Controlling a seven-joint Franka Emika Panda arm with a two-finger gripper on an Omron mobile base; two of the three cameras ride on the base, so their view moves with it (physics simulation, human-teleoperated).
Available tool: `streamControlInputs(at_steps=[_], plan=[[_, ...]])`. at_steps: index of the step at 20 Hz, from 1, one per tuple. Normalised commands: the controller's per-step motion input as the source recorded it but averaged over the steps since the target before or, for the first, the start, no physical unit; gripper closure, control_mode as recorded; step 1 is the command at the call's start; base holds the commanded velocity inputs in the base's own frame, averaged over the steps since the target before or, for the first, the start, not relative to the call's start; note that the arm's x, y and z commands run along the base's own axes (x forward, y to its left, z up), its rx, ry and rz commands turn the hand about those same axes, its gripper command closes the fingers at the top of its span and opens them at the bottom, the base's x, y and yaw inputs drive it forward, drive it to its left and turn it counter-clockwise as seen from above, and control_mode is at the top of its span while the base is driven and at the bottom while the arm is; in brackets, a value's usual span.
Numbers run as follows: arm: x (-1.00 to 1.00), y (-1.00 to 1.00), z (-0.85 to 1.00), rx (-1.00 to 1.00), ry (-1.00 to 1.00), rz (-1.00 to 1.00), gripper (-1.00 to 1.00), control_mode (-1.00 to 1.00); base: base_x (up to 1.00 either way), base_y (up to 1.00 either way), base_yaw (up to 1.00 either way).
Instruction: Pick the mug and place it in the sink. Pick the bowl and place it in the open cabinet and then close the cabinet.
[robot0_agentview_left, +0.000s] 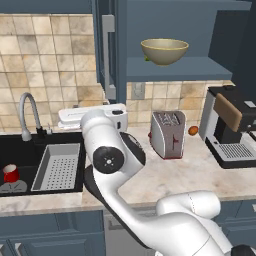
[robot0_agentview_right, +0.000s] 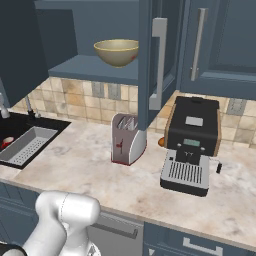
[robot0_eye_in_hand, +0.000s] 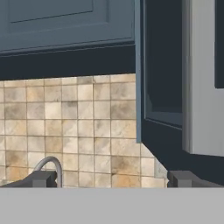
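Observation:
The red mug (robot0_agentview_left: 11, 173) stands upright in the black sink (robot0_agentview_left: 30, 150), left of the grey perforated tray (robot0_agentview_left: 57, 167); a red sliver of the mug (robot0_agentview_right: 6, 142) shows in the right base view. The olive-tan bowl (robot0_agentview_left: 164, 51) (robot0_agentview_right: 116, 51) rests on the shelf of the open blue cabinet (robot0_agentview_left: 200, 67), both doors swung out. My gripper (robot0_eye_in_hand: 113, 179) is open with nothing between its fingertips, facing the tiled wall. Its white hand (robot0_agentview_left: 95, 117) hovers over the counter below the left door (robot0_agentview_left: 107, 50). That door's silver handle (robot0_eye_in_hand: 203, 78) is close at the right.
A toaster (robot0_agentview_left: 167, 134) and a coffee machine (robot0_agentview_left: 230, 132) stand on the counter under the cabinet, a small orange thing (robot0_agentview_left: 193, 130) between them. The chrome faucet (robot0_agentview_left: 27, 112) curves over the sink's back. The right door (robot0_agentview_right: 150, 60) juts out above the toaster.

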Motion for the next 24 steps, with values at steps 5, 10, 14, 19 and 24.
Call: streamControlInputs(at_steps=[5,10,14,19,24], plan=[[0.05,0.00,0.00,0.00,0.00,0.00,-1.00,-1.00,0.00,0.00,0.00],[0.18,0.09,-0.06,-0.02,0.00,-0.03,-1.00,-1.00,0.00,0.00,0.00],[0.15,0.05,-0.08,-0.01,0.00,-0.05,-1.00,-1.00,0.00,0.00,0.00],[0.00,-0.27,0.00,0.00,0.00,-0.13,-1.00,-1.00,0.00,0.00,0.00],[0.03,-0.50,0.00,0.00,0.00,-0.16,-1.00,-1.00,0.00,0.00,0.00]])
